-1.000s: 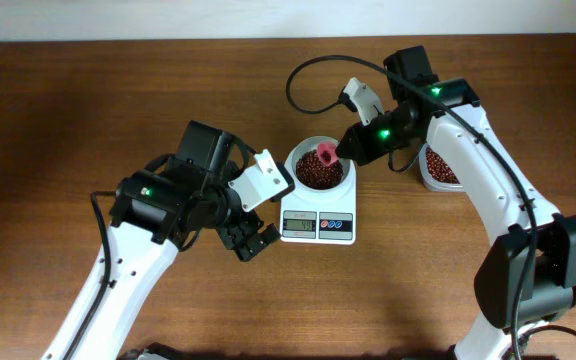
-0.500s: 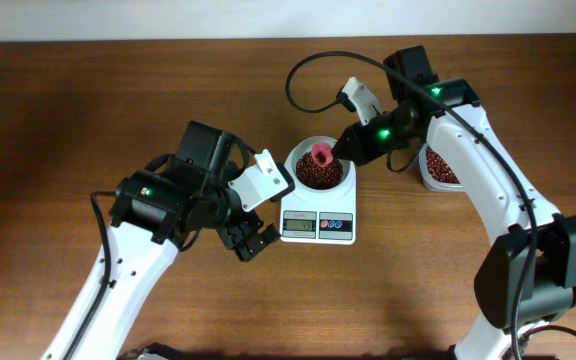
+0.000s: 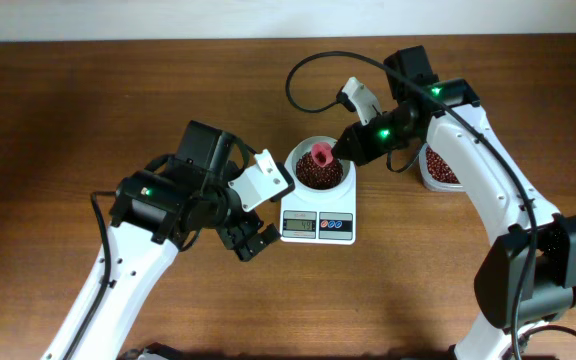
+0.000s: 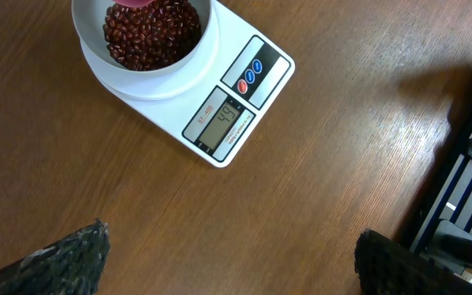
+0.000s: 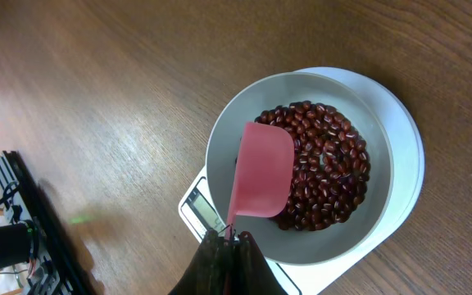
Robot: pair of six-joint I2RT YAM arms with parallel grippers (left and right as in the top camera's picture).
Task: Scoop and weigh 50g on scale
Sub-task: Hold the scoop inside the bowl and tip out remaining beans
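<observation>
A small white rectangular digital scale [image 3: 317,226] with a grey display sits near the middle of a brown wooden counter [image 3: 68,100], between two robot arms. On it stands a round white bowl [image 5: 220,156] of dark red beans [image 5: 326,176]. The right hand [image 3: 346,150] is clamped on the handle of a pink plastic scoop [image 5: 262,170], held over the beans. The left hand [image 3: 249,240] hovers just left of the scale, spread wide, holding nothing. A clear plastic tub [image 3: 440,172] of beans stands at the right, partly hidden.
</observation>
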